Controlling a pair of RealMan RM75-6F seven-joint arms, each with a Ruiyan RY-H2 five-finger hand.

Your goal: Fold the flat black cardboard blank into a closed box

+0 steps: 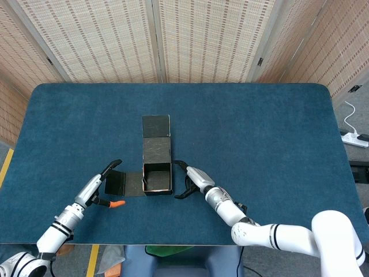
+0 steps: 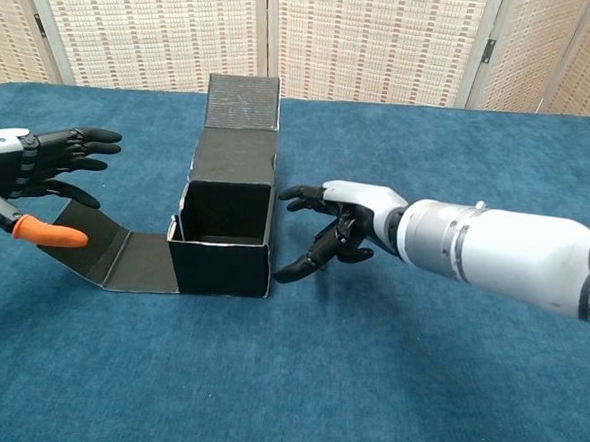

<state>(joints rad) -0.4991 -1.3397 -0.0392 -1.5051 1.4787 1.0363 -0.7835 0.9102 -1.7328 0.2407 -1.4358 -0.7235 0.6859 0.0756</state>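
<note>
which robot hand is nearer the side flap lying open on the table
Left. The left robot hand hovers right at the side flap's outer end. The right robot hand is across the box, beside its opposite wall.

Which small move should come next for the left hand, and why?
Probably the left hand should push the side flap up and over the box: that flap lies spread on the table beside the open box, and the hand is open just above its outer end.
</note>
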